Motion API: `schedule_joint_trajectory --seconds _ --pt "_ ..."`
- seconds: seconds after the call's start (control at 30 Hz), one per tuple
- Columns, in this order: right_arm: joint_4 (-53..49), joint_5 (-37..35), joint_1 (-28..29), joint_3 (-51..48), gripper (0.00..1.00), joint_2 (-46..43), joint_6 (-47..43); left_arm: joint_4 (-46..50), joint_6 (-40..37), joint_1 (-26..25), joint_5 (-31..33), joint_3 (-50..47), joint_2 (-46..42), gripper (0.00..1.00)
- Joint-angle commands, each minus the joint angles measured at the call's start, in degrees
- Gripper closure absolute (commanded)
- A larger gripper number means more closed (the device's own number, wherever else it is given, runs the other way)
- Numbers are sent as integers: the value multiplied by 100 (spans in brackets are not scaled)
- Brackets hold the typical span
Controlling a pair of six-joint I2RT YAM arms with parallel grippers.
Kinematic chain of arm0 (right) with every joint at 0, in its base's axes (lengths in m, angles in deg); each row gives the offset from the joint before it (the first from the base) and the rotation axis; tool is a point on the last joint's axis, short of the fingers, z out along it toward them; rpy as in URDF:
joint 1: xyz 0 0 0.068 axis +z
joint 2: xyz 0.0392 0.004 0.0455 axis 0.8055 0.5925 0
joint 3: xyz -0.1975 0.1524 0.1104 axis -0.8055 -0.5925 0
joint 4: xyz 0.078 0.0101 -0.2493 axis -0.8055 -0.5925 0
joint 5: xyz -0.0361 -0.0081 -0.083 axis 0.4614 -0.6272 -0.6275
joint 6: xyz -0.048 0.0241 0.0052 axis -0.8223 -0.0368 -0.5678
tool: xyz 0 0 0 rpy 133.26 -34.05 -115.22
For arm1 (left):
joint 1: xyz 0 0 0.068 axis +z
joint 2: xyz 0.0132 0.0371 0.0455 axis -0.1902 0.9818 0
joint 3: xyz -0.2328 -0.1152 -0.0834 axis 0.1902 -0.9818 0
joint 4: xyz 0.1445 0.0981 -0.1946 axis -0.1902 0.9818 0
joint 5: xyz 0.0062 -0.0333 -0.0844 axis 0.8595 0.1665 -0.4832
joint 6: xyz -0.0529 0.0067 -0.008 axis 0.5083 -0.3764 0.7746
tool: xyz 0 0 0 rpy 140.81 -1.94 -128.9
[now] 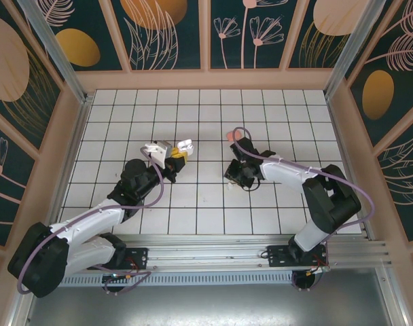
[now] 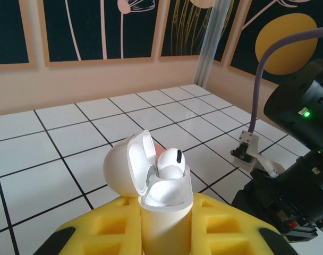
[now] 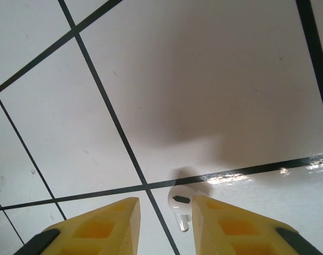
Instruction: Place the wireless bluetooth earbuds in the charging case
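Top external: white-tiled desk (image 1: 206, 129), dark grout lines, floral wall panels (image 1: 167, 30) around; left fingers (image 2: 100, 231) clamped on open charging case (image 2: 164, 220); right fingers (image 3: 100, 229) apart, straddling white earbud (image 3: 180, 204).

Bare tiles (image 1: 203, 173) lie open between left hand (image 1: 174, 155) and right hand (image 1: 237, 178)

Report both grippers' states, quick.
Left gripper: shut on the case, lid open, seated earbud inside.
Right gripper: open, straddling the loose earbud on the table.
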Motion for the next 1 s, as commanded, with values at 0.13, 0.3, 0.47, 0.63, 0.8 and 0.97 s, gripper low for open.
schedule_joint_trajectory --seconds 0.13,0.3,0.47,0.63,0.8,0.97 --pt "-424 -49 121 348 63 371 217 -206 51 3 -237 -115 -138 100" --pt "-636 -144 191 395 62 507 321 -258 59 3 -289 -161 -170 100" --pt "-722 -224 194 435 62 551 366 -241 33 8 -315 -214 -244 100" --pt "-784 -254 187 536 61 617 354 -206 0 3 -324 -260 -314 100" --pt "-920 -337 206 812 61 601 271 -206 2 3 -342 -294 -342 100" --pt "-926 -313 240 885 60 555 180 -224 -2 4 -360 -294 -342 100"
